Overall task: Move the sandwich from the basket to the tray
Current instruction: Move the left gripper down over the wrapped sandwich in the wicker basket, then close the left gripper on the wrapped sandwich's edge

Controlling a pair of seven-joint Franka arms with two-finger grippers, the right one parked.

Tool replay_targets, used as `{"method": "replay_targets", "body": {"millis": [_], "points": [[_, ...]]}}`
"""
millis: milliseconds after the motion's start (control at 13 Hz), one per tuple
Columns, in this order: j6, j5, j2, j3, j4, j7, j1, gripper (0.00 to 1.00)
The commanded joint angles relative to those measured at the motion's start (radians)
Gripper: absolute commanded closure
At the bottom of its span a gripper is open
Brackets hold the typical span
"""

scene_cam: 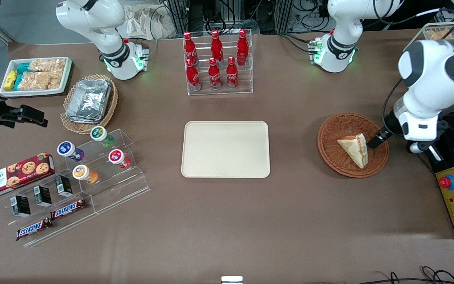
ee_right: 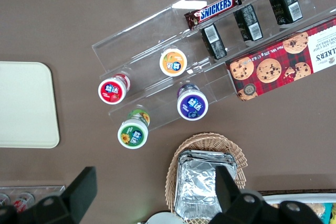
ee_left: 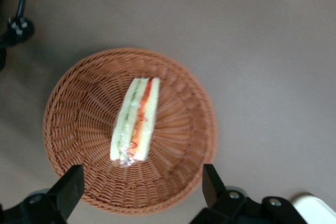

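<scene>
Reddish-brown woven wicker for the basket, pale white bread striped red, orange and green along the sandwich edge, plain cream-beige across the tray, black on the gripper fingers.

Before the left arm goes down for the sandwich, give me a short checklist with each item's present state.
1. Sandwich in the reddish-brown wicker basket, lying on the weave: ok.
2. Gripper open, above the basket, fingers wide apart: ok.
3. Sandwich between the finger lines: ok, and the gripper sits over the basket's middle, roughly centred on the wedge.
4. Contact with the sandwich: none yet.
5. Cream tray bare, ready to receive: ok.
6. Basket steady under a lift: cannot tell.
</scene>
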Motion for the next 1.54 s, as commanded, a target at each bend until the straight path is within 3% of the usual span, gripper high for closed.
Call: {"method": "replay_targets", "body": {"millis": [0, 231, 692, 923, 1000, 1077, 1154, 1462], "points": [[0.048, -0.007, 0.061, 0.024, -0.022, -0.058, 0.003, 0.00], [0.140, -0.085, 0.115, 0.038, -0.068, -0.069, 0.005, 0.00], [0.366, -0.091, 0.149, 0.043, -0.250, -0.067, 0.003, 0.00], [0.375, -0.088, 0.141, 0.048, -0.297, -0.063, 0.003, 0.02], [0.375, -0.088, 0.138, 0.048, -0.297, -0.063, 0.003, 0.29], [0.375, -0.088, 0.137, 0.046, -0.294, -0.063, 0.003, 0.86], [0.374, -0.088, 0.135, 0.046, -0.291, -0.061, 0.002, 1.00], [0.317, -0.073, 0.082, 0.035, -0.260, -0.049, -0.010, 1.00]]}}
